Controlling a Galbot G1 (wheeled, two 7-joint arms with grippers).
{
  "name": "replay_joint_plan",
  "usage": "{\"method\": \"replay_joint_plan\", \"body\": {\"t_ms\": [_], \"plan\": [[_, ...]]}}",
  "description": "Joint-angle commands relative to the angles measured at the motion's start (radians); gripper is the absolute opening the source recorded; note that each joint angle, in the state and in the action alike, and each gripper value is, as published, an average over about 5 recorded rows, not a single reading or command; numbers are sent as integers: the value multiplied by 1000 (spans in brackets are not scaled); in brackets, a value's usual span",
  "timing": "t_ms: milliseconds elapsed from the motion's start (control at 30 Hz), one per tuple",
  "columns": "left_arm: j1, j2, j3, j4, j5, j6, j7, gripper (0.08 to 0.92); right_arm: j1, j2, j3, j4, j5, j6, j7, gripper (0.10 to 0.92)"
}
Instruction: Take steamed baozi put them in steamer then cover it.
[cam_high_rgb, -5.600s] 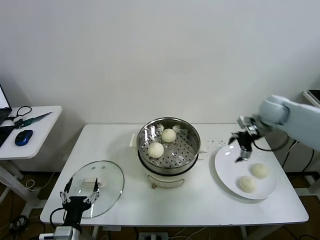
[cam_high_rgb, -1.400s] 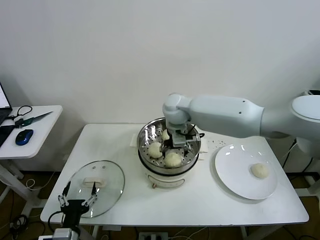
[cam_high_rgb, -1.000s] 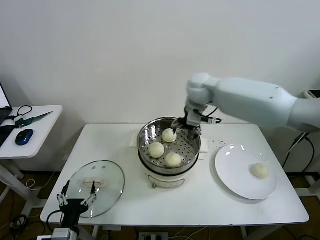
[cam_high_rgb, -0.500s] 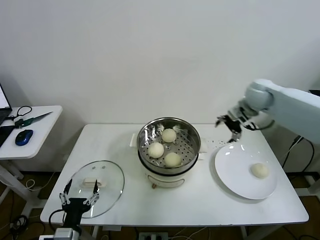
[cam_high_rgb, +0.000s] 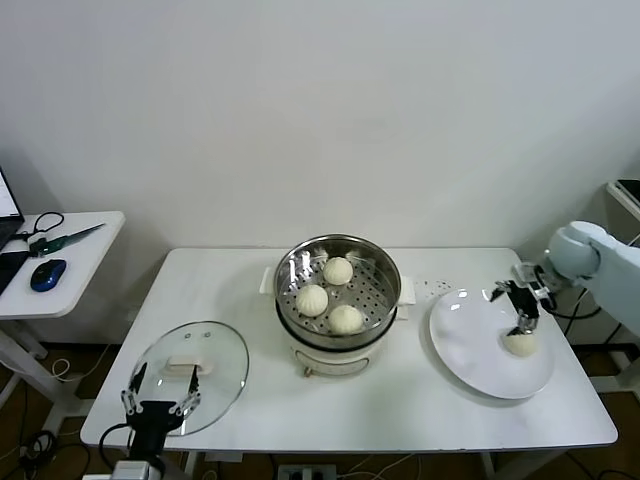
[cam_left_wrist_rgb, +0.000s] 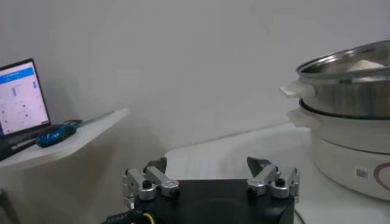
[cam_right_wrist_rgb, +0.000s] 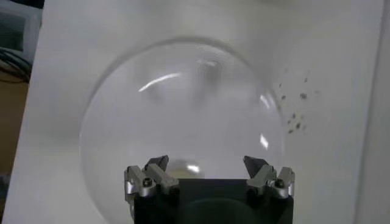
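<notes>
Your head view looks down on the whole table (cam_high_rgb: 400, 410). Your left wrist view faces level toward the steamer (cam_left_wrist_rgb: 347, 79); your right wrist view looks straight down, close over the plate (cam_right_wrist_rgb: 183, 140), both shared overhead.

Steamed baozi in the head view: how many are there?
4. Three baozi sit in the steamer. One is on the white plate, under the right pincer.

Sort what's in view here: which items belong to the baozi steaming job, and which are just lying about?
Job: three baozi in the steamer; last baozi on the white plate, right gripper open above it; glass cover by the idle left gripper.

Lying about: mouse and laptop on the side desk.
</notes>
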Motion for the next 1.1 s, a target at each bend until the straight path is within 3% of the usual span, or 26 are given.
{"method": "replay_joint_plan", "body": {"t_ms": [33, 533, 1100], "plan": [[6, -4, 0, 3, 14, 6, -1, 823, -187, 25, 186, -190, -120, 38, -11, 823], [-8, -8, 3, 28, 37, 13, -3, 823, -178, 139, 201, -335, -152, 68, -6, 823], [-18, -10, 11, 36, 45, 18, -4, 823, -153, 172, 167, -356, -113, 68, -25, 813]]}}
